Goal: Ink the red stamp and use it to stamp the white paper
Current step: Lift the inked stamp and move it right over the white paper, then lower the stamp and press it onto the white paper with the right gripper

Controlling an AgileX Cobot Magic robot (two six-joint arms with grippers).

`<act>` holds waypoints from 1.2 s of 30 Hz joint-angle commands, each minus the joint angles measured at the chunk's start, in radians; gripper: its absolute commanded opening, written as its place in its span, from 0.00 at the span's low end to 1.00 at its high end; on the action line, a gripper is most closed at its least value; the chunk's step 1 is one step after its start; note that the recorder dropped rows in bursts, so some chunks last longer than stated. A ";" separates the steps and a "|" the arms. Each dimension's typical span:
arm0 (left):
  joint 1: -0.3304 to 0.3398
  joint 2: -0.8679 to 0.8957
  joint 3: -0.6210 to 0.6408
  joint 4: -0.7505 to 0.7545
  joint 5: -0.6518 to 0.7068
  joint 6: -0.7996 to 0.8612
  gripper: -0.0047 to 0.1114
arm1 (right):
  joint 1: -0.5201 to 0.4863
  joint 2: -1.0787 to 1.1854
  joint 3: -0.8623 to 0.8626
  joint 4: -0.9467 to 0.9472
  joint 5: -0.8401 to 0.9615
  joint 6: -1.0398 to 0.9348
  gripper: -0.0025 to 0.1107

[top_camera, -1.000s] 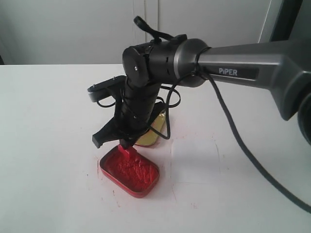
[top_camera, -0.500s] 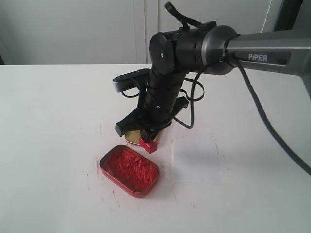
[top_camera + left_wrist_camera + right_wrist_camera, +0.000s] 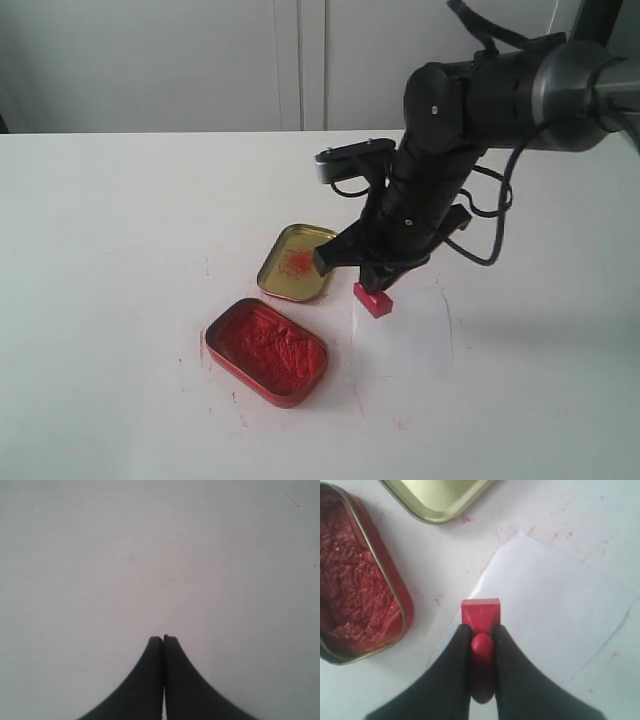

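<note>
My right gripper (image 3: 481, 628) is clamped on the red stamp (image 3: 480, 612). Its two smooth black fingers (image 3: 457, 650) pinch the narrow rounded knob, and the square glossy plastic base juts out just past the tips. In the exterior view the stamp (image 3: 375, 300) hangs base-down at the corner of the white paper (image 3: 405, 335) nearest the tins. I cannot tell whether its face touches the sheet.

The paper (image 3: 560, 620) is a thin flat square, slightly brighter than the matte white tabletop (image 3: 150, 555), which has faint red smudges around the sheet's edges.

Just beside the paper lies the oblong red tin (image 3: 406, 607), a thin metal rim with rounded corners, filled with lumpy, rough red ink paste (image 3: 355, 580). Near it and apart from it sits the gold-coloured oblong lid (image 3: 440, 492), shiny inside; the exterior view shows a red smear on its floor (image 3: 297, 262).

My left gripper (image 3: 163, 639) is pressed closed with nothing between its curved black fingers, over bare tabletop.
</note>
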 commanded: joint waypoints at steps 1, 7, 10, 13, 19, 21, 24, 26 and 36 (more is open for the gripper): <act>-0.010 -0.004 0.007 -0.003 0.000 -0.003 0.04 | -0.032 -0.067 0.069 -0.011 -0.034 -0.001 0.02; -0.010 -0.004 0.007 -0.003 0.000 -0.003 0.04 | -0.042 -0.118 0.132 -0.083 -0.042 0.050 0.02; -0.010 -0.004 0.007 -0.003 0.000 -0.003 0.04 | -0.042 -0.135 0.167 -0.104 -0.061 0.064 0.02; -0.010 -0.004 0.007 -0.003 0.000 -0.003 0.04 | -0.042 -0.143 0.198 -0.114 -0.082 0.072 0.02; -0.010 -0.004 0.007 -0.003 0.000 -0.003 0.04 | -0.042 -0.141 0.222 -0.140 -0.156 0.121 0.02; -0.010 -0.004 0.007 -0.003 0.000 -0.003 0.04 | -0.042 -0.138 0.222 -0.140 -0.175 0.124 0.02; -0.010 -0.004 0.007 -0.003 0.000 -0.003 0.04 | -0.042 -0.132 0.220 -0.140 -0.205 0.147 0.02; -0.010 -0.004 0.007 -0.003 0.000 -0.003 0.04 | -0.039 -0.118 0.213 -0.140 -0.209 0.152 0.02; -0.010 -0.004 0.007 -0.003 0.000 -0.003 0.04 | -0.007 -0.057 0.169 -0.140 -0.210 0.184 0.02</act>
